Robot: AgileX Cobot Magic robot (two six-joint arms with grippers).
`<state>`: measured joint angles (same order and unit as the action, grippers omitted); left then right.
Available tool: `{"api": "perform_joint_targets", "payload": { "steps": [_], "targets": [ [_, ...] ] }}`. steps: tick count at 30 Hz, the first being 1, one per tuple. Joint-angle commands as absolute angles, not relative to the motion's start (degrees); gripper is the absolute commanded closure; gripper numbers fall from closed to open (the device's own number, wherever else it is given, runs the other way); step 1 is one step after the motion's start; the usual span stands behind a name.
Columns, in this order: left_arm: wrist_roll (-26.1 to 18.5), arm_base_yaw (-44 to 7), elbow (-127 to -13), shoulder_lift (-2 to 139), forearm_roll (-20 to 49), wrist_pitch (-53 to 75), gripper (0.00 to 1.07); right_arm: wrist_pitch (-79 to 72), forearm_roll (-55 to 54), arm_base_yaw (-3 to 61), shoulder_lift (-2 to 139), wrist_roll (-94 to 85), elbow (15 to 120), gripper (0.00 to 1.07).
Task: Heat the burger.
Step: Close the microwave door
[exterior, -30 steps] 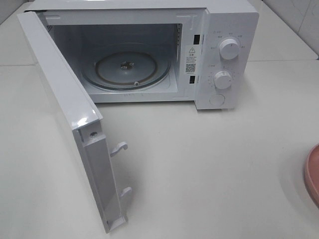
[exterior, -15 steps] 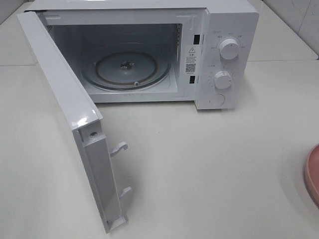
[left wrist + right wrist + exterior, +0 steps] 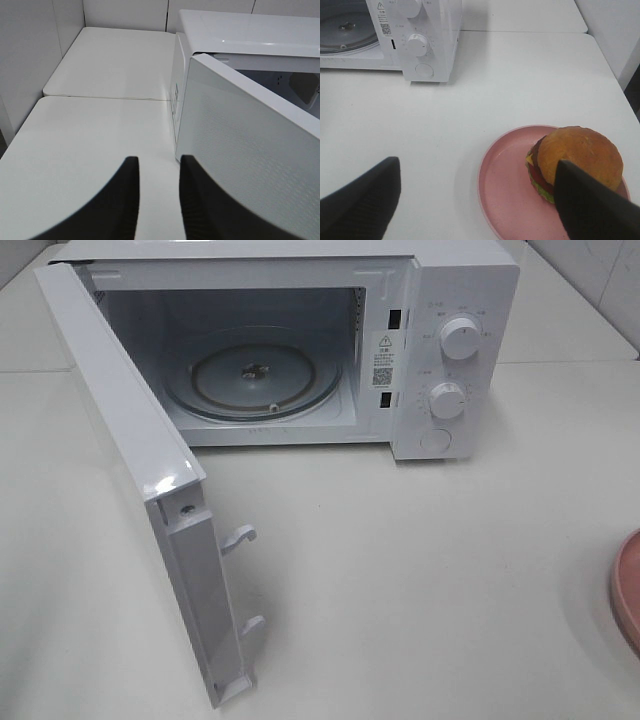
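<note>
The burger (image 3: 575,160), with a golden-brown bun, dark patty, cheese, tomato and lettuce, sits on the far side of a round pink plate (image 3: 505,190) in the right wrist view. My right gripper (image 3: 477,162) is open and empty, with its fingers spread wide above the plate. One finger overlaps the burger's near side in the picture. The white microwave (image 3: 440,340) stands open with its door (image 3: 130,440) swung out to the left and a bare glass turntable (image 3: 252,375). My left gripper (image 3: 156,162) is empty, with its fingers nearly together beside the door's outer face (image 3: 240,150). Neither gripper shows in the exterior view.
Only the plate's rim (image 3: 628,590) shows at the right edge of the exterior view. The microwave's two dials (image 3: 458,338) are on its right panel. The white table (image 3: 420,570) stretches in front of the microwave. Walls stand close on the left (image 3: 30,60).
</note>
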<state>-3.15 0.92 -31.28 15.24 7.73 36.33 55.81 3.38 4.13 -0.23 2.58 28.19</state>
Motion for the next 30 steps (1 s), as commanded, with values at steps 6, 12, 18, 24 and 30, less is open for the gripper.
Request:
{"api": "perform_joint_targets", "payload": {
  "steps": [6, 12, 18, 24, 30],
  "targets": [
    [-3.04, 0.97, -29.34, 25.67, 8.14, 19.54, 1.05, 55.06, 3.61, 3.84, -2.23, 2.12, 28.07, 0.32],
    [-3.04, 0.97, -25.67, 30.42, 8.19, 6.07, 1.05, 55.06, 3.61, 3.84, -2.23, 2.12, 28.07, 0.32],
    [-3.04, 0.97, -19.37, 37.01, 8.19, -10.43, 1.05, 55.06, 3.61, 3.84, -2.23, 2.12, 28.07, 0.32],
    [-3.04, 0.97, -14.67, 43.95, 5.73, -24.92, 1.07, 55.06, 3.61, 3.84, -2.23, 2.12, 28.07, 0.32],
    [1.03, 0.97, -13.92, 53.74, 0.63, -35.07, 1.07, 55.06, 3.61, 3.84, -2.23, 2.12, 28.07, 0.32]
  ]
}}
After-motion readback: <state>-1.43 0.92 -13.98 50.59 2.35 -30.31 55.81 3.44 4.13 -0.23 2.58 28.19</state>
